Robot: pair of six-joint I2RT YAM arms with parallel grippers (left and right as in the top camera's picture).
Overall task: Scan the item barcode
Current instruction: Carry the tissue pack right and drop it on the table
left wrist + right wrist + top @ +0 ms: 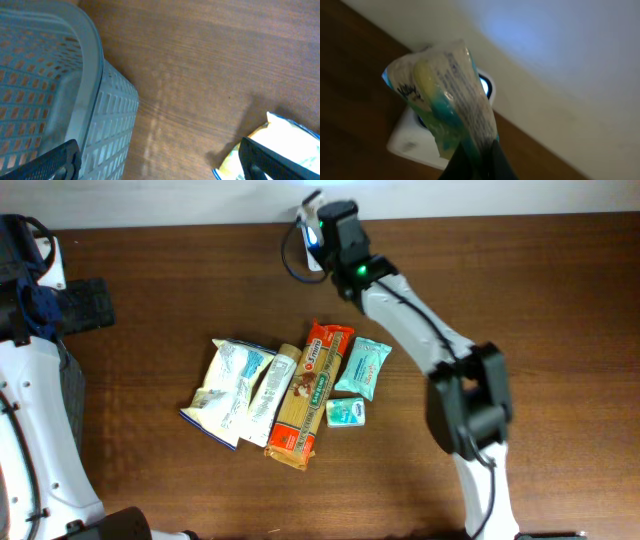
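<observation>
My right gripper (476, 150) is shut on the item, a clear packet with teal and yellow print (442, 95), pinched at its lower end. The packet stands upright just in front of a white barcode scanner (412, 145) whose blue light (487, 86) glows behind it. Overhead, that gripper (322, 222) sits at the table's far edge by the scanner (308, 228), and the packet is hidden under it. My left gripper (160, 162) is open and empty above the wood, its dark fingers (55, 161) spread wide beside a basket.
A pale mesh basket (95, 75) stands at the left. Mid-table lie a white and blue bag (230, 388), a pasta packet (290, 408), an orange packet (324, 360), a teal pack (362, 367) and a small teal pack (346, 412).
</observation>
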